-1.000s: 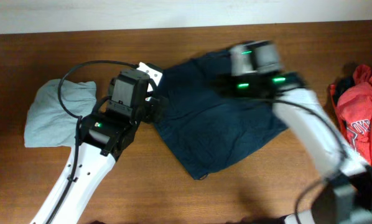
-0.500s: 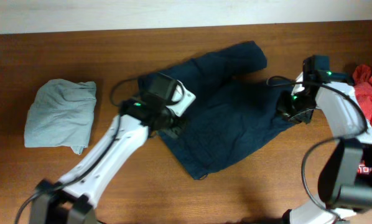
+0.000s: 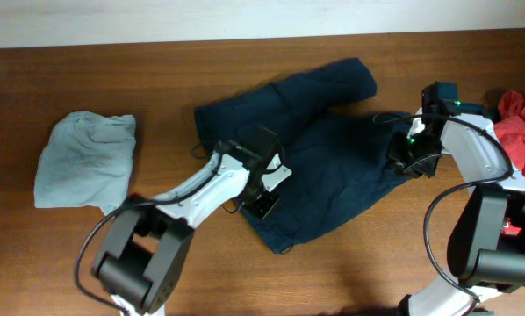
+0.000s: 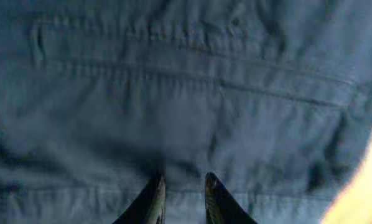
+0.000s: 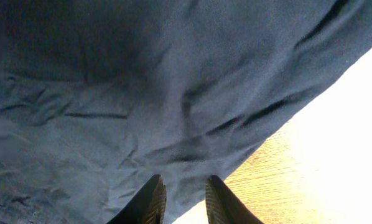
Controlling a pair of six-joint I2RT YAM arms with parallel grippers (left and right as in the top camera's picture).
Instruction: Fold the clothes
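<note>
The navy shorts point(image 3: 333, 167) lie in the middle of the bench point(image 3: 113, 70), long axis slanting from near left to far right. The left pincer point(image 4: 181, 182) is part open just over their near-left end, the right pincer point(image 5: 182, 183) part open above their right end; neither arm holds an end yet

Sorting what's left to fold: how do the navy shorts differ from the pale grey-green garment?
The navy shorts are dark and larger; the grey-green garment is pale and smaller. The shorts lie spread out and rumpled; the grey-green garment is a compact bundle. The left gripper and right gripper are over the shorts; nothing touches the grey-green garment. Both are soft cloth on the table.
</note>
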